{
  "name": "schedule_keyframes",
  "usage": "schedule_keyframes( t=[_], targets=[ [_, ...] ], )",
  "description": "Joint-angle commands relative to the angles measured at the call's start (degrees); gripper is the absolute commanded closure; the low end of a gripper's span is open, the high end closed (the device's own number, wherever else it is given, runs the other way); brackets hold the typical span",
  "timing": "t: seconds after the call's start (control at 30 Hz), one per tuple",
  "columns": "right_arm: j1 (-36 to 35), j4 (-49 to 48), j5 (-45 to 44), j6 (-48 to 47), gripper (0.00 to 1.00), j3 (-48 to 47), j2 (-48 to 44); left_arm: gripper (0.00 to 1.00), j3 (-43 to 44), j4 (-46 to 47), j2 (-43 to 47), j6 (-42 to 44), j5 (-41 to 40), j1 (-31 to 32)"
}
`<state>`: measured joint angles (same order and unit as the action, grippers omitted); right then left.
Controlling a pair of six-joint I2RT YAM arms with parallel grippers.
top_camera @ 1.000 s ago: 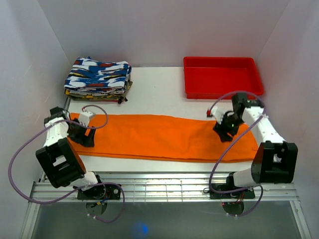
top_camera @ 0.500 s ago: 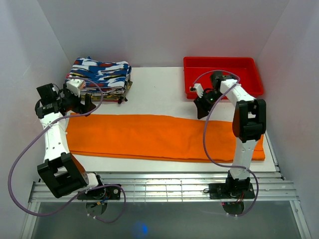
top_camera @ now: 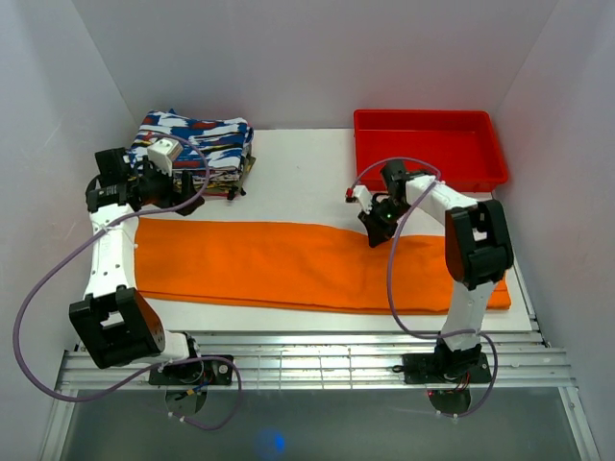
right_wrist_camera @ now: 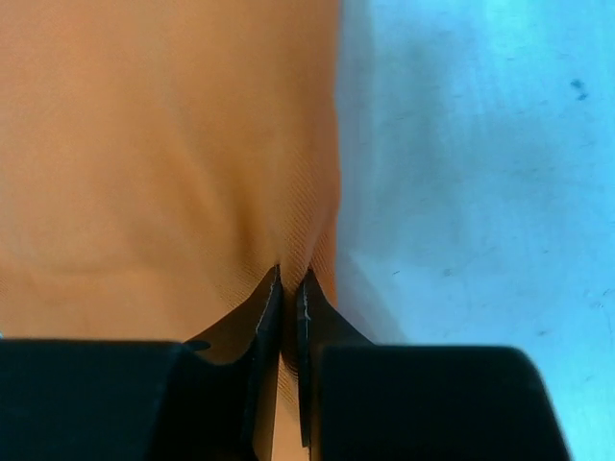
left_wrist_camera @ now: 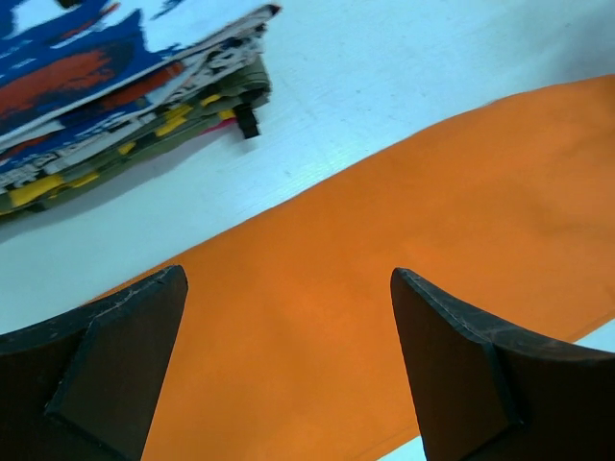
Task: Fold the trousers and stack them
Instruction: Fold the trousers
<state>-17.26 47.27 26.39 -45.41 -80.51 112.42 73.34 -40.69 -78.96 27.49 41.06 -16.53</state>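
Just trousers (right_wrist_camera: 144, 144) edge inside right tool (right_wrist_camera: 290, 276).

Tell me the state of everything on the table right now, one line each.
trousers: spread flat as a long strip, far edge pinched.
left gripper: open, holding nothing, above the trousers.
right gripper: shut on the trousers' far edge.
folded clothes: stacked, far left corner.
red tray: upright, nothing visible inside.
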Motion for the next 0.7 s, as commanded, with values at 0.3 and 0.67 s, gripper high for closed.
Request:
schedule_keyframes(
  t=[0.3, 0.67],
  targets=[
    [-21.49, -34.32, -32.87, 3.39, 0.92, 38.83, -29.79, 0.18, -10.85, 8.78, 5.4, -20.0, -12.31, 20.47],
    [-33.45, -67.72, -56.88, -8.37, 0.92, 60.11, -32.44, 0.14, -5.23, 12.03, -6.99, -29.68, -14.34, 37.45]
  ],
)
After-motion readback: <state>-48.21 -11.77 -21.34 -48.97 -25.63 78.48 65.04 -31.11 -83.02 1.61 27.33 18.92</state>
